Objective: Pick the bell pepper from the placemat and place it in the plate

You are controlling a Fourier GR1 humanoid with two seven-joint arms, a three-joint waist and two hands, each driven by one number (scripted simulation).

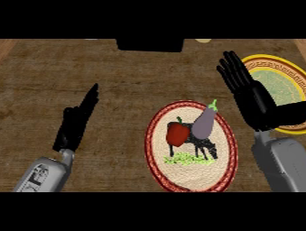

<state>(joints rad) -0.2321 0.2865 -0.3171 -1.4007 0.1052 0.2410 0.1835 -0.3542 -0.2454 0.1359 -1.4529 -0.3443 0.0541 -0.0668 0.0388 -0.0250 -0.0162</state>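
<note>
Nothing is being carried yet: the red pepper [177,133] is lying on the placemat [160,168] beside an eggplant [204,123], just left of the right hand [252,97], which is hovering released, the plate [303,82] waiting behind it.

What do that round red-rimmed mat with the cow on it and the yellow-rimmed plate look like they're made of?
The round red-rimmed placemat looks like woven cloth or straw: matte beige centre, braided-looking red border, printed cow. The yellow-rimmed plate looks like glazed ceramic: smooth rim, patterned band, speckled green centre, though the look leaves it open. The brown counter looks like streaky, dull wood grain.
</note>
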